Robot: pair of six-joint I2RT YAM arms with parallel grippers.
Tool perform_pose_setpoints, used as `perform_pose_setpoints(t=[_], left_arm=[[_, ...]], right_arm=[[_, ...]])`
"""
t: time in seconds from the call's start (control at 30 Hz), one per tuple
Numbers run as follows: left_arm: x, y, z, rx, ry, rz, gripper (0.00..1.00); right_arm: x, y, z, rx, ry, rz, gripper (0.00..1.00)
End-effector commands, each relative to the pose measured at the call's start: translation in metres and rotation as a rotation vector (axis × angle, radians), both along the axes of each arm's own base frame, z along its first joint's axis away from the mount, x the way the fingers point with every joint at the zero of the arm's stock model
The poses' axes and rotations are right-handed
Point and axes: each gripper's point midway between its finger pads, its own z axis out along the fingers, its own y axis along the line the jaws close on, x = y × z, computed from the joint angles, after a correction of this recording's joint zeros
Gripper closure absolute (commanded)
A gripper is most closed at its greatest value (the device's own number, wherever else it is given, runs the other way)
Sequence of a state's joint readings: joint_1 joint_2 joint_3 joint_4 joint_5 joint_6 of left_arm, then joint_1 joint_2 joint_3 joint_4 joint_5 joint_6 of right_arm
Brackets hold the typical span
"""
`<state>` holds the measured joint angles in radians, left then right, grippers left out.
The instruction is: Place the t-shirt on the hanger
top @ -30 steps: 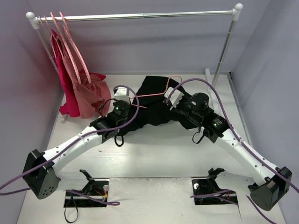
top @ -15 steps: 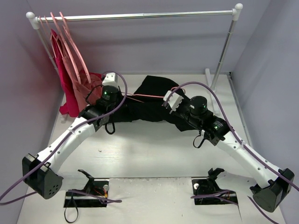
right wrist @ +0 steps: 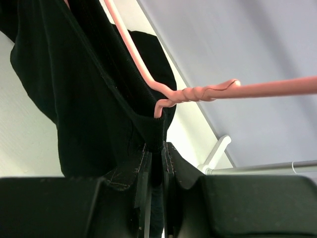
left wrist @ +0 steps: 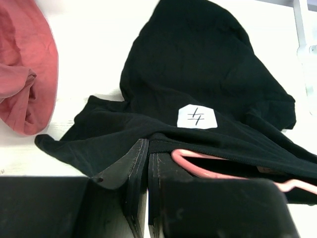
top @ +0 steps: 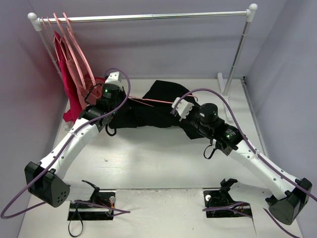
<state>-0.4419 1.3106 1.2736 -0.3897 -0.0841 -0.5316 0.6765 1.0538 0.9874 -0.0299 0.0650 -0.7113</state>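
The black t-shirt lies stretched on the table between my two grippers. The pale-pink hanger is partly inside it, one arm showing over the fabric. My left gripper is shut on the shirt's left edge; in the left wrist view the jaws pinch a hem of the t-shirt, with the hanger just inside the opening. My right gripper is shut on the shirt's right part; in the right wrist view the jaws clamp the t-shirt just below the hanger's twisted neck.
A clothes rack spans the back, its right post at the far right. Pink hangers holding a crimson garment and a rose garment hang at its left end, close to my left arm. The rose garment also shows in the left wrist view.
My left gripper has moved left and back toward the hanging garments, pulling the shirt's left edge with it. The right gripper has shifted slightly left. The shirt is now stretched wider.
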Motion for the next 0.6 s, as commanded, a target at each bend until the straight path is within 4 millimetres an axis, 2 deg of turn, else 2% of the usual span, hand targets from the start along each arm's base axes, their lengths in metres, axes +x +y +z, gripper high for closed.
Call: perform_pose_setpoints(t=[0.0, 0.13, 0.23, 0.43, 0.57], left_arm=[[0.016, 0.079, 0.019, 0.142, -0.051, 0.249, 1.00], [0.023, 0.100, 0.018, 0.138, -0.039, 0.294, 1.00], [0.025, 0.108, 0.020, 0.139, -0.038, 0.310, 1.00], [0.026, 0.113, 0.028, 0.168, -0.059, 0.314, 1.00], [0.026, 0.120, 0.043, 0.193, -0.079, 0.326, 1.00]], right_arm=[[0.009, -0.061, 0.032, -0.080, -0.105, -0.255, 1.00], [0.008, -0.068, 0.034, -0.104, -0.112, -0.278, 1.00], [0.008, -0.069, 0.035, -0.116, -0.105, -0.279, 1.00], [0.010, -0.068, 0.031, -0.135, -0.089, -0.278, 1.00], [0.010, -0.072, 0.027, -0.158, -0.078, -0.299, 1.00]])
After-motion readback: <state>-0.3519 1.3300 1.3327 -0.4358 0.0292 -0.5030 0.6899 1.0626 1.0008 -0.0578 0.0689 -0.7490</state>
